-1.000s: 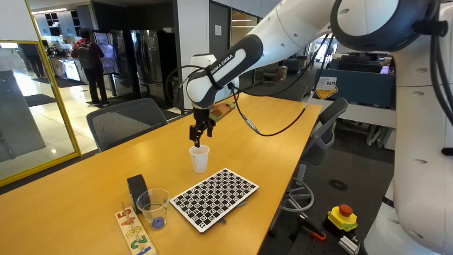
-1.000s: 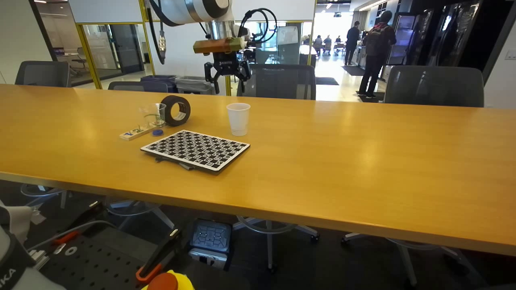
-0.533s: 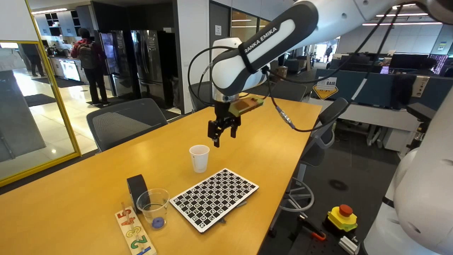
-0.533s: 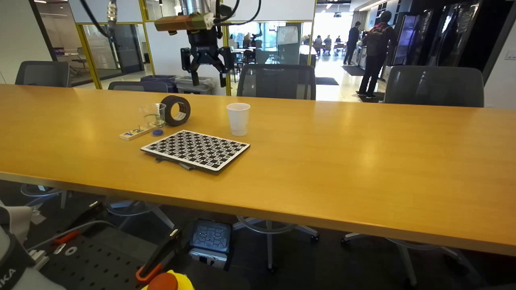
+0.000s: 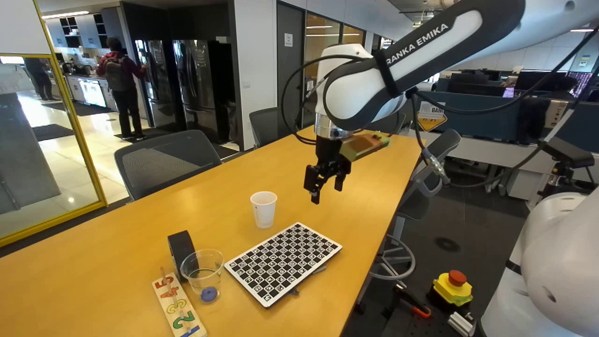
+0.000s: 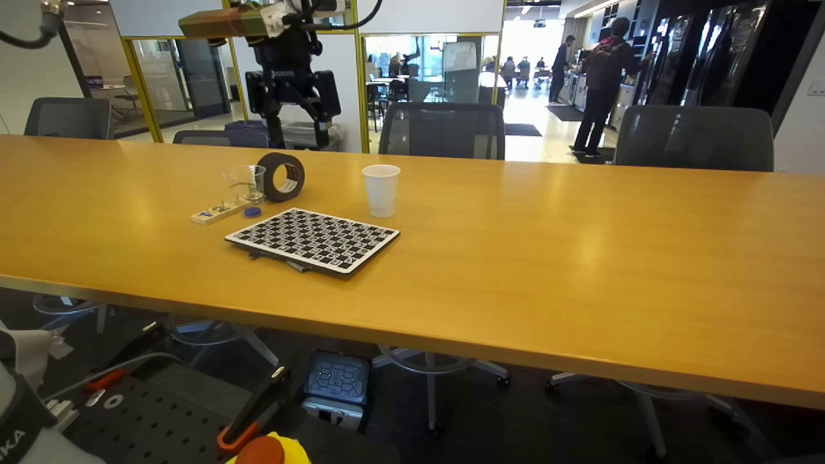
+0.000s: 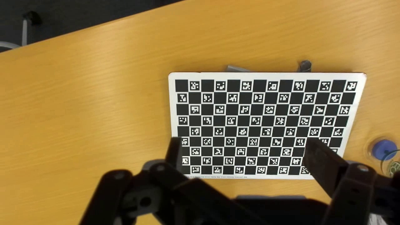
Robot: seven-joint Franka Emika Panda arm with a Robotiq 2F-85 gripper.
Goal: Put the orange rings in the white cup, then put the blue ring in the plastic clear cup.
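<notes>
The white cup (image 5: 264, 210) stands upright on the table; it also shows in an exterior view (image 6: 381, 192). The clear cup (image 5: 202, 271) stands upright beside a black tape roll. The blue ring (image 5: 209, 294) shows through its wall at the cup's base; the ring also shows at the right edge of the wrist view (image 7: 384, 150). No orange rings show in any view; the white cup's bottom is hidden. My gripper (image 5: 327, 193) is open and empty, high above the table, well apart from both cups. In the wrist view the jaws (image 7: 243, 145) are wide apart over a checkered board.
The checkered board (image 5: 285, 262) lies between the cups and the table's near edge. A numbered wooden peg board (image 5: 178, 304) lies beside the clear cup. The black tape roll (image 5: 181, 252) stands on edge behind that cup. Chairs (image 5: 166, 159) line the table.
My open gripper has moved away from near the white cup, back toward the robot and over the checkered board's side. The cups and blue ring have not moved.
</notes>
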